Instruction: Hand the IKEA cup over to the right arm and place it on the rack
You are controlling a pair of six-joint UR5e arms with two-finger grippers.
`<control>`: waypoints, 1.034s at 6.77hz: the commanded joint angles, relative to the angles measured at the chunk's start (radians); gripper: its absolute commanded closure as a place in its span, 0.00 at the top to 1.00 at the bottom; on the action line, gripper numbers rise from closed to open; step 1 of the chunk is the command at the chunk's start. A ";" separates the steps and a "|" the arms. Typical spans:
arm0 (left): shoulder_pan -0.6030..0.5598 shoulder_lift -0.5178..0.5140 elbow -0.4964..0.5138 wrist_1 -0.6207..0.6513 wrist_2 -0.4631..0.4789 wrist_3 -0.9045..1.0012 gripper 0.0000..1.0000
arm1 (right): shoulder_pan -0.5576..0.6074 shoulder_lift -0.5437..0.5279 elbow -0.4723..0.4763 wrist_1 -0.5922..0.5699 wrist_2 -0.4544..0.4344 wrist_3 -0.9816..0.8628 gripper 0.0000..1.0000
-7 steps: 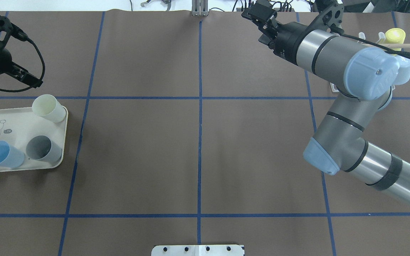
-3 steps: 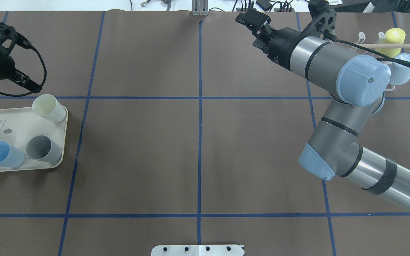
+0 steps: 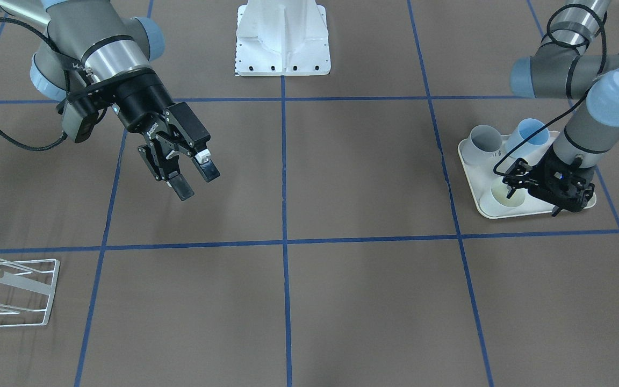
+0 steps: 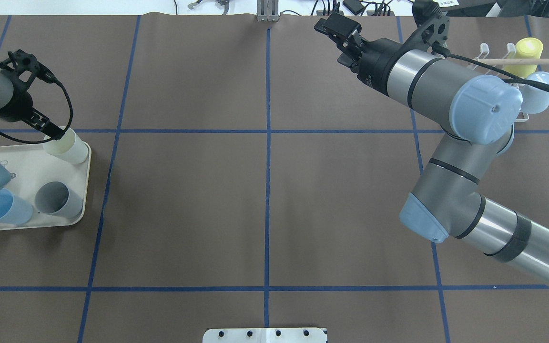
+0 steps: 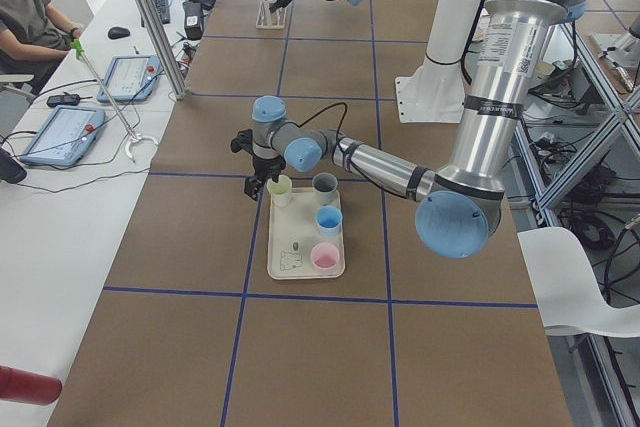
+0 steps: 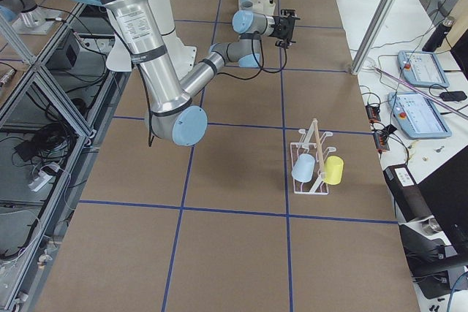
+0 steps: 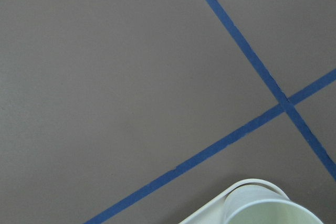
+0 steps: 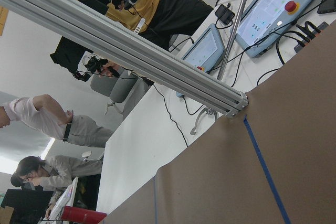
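The left arm (image 3: 583, 129) hangs over the cream cup (image 3: 507, 193) (fingers hidden, cannot tell). The right fingers (image 3: 182, 189) are spread wide, empty.

Cups (image 4: 57, 199) on tray (image 4: 26, 164); rack (image 3: 11, 290) well apart

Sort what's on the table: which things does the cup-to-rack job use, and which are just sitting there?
In the job: cream cup at the left gripper; right gripper, open; rack.

Lying about: tray; grey cup, blue cup, pink cup on it; yellow cup and pale blue cup on the rack.
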 commanded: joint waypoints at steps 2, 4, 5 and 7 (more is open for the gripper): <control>0.020 0.004 0.002 0.000 -0.001 0.002 0.50 | 0.000 0.000 0.006 0.001 0.001 0.000 1.00; 0.023 0.001 0.004 0.003 -0.001 0.015 0.03 | 0.000 0.000 0.005 0.001 0.001 0.000 1.00; 0.038 0.002 0.004 0.001 -0.001 0.015 0.00 | 0.000 0.001 0.005 0.001 0.001 -0.001 1.00; 0.034 0.008 -0.042 0.026 0.006 0.018 0.00 | 0.000 0.001 0.005 0.001 0.001 0.000 1.00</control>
